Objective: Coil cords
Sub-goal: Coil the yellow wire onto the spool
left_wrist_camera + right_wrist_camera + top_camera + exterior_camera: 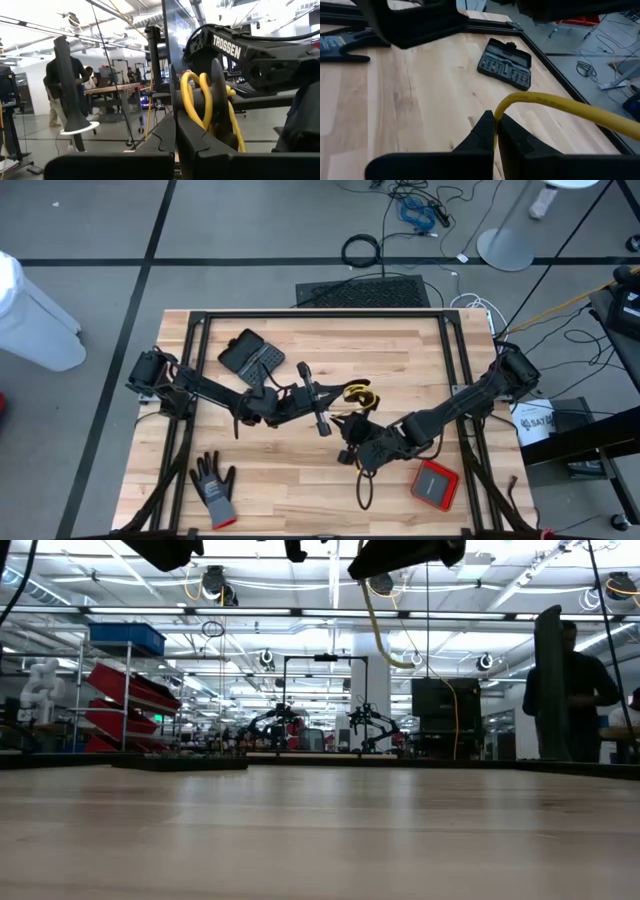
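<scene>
While the left pincer apparently pinches the yellow cord, the right pincer grips it too.

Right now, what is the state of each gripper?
Left gripper: closed on the coiled yellow cord.
Right gripper: closed on the same cord's free length.

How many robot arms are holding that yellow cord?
2: the left claw is shut on the yellow cord above mid-table, and the right claw pinches its other part nearby.
</scene>
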You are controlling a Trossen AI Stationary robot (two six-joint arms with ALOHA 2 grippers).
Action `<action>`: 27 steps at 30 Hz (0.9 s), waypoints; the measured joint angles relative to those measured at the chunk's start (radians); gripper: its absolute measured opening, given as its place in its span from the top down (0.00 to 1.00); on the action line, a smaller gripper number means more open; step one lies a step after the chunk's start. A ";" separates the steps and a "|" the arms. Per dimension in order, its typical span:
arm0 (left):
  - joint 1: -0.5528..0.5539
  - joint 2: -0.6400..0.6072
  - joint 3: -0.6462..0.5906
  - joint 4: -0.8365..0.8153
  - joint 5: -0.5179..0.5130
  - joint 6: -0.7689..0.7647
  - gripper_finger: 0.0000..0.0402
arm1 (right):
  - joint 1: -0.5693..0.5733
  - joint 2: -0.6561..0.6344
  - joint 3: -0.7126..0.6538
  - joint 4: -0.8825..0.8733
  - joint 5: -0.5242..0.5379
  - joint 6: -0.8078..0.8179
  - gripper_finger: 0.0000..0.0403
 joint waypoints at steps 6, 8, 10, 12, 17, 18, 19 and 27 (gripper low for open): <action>0.000 0.000 0.000 -0.004 0.000 0.000 1.00 | 0.002 0.000 0.033 -0.049 0.001 -0.006 1.00; 0.000 0.000 0.000 -0.005 0.000 0.000 1.00 | 0.002 0.000 0.033 -0.055 0.002 -0.006 1.00; 0.000 0.000 0.000 -0.008 0.000 0.000 1.00 | 0.002 0.000 0.033 -0.072 0.004 0.001 1.00; 0.000 0.001 0.000 -0.002 0.000 0.001 1.00 | 0.002 0.000 0.034 -0.107 0.018 0.022 1.00; -0.011 0.005 -0.003 0.068 -0.016 0.017 1.00 | 0.019 0.000 0.037 -0.200 0.129 0.084 1.00; -0.015 0.005 -0.003 0.087 -0.027 0.033 1.00 | 0.026 0.000 0.037 -0.208 0.150 0.096 1.00; -0.019 0.005 -0.003 0.108 -0.050 0.056 1.00 | 0.034 0.000 0.037 -0.218 0.172 0.102 1.00; -0.032 0.005 -0.003 0.139 -0.190 0.137 1.00 | 0.080 0.000 0.037 -0.187 0.255 0.033 1.00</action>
